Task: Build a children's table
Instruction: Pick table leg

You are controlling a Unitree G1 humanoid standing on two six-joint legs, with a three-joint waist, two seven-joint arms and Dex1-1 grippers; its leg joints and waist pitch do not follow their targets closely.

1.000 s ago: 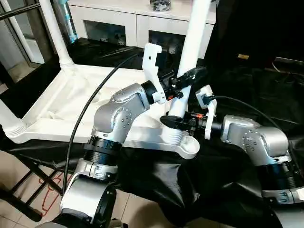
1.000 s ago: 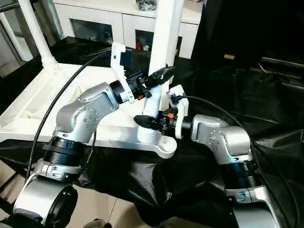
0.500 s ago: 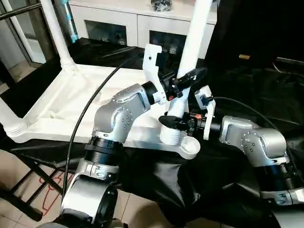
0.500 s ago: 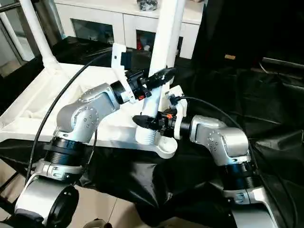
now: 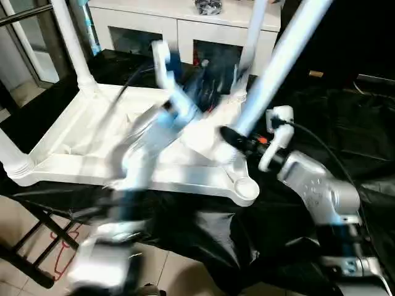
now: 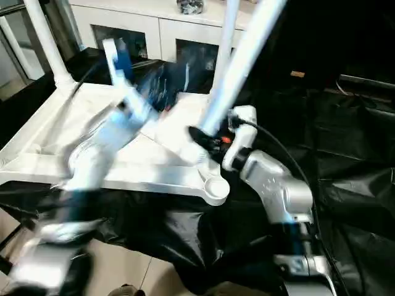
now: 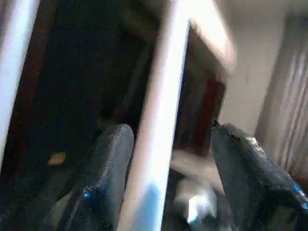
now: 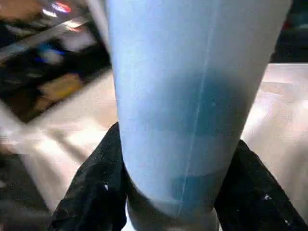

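The children's table's white tabletop (image 5: 92, 135) lies upside down on black sheeting. Legs stand in its far left (image 5: 71, 37), near left (image 5: 9, 154) and far right (image 5: 253, 37) corners. The near right corner socket (image 5: 245, 187) holds nothing. My right gripper (image 5: 237, 137) is shut on the lower end of another leg (image 5: 278, 61), which leans up and to the right above that corner. In the right wrist view this leg (image 8: 187, 96) sits tight between the black fingers (image 8: 96, 192). My left gripper (image 7: 171, 129) is open and blurred, over the tabletop's far side.
A white cabinet (image 5: 185, 31) with glass doors stands behind the table. Black sheeting (image 5: 321, 105) covers the work table and hangs over its front edge. A dark folding frame (image 5: 37, 234) stands on the floor at the near left.
My left gripper has let go of the leg and swung back and left. The right gripper has lifted the leg's ribbed end off the tabletop and tilted the leg to the right.
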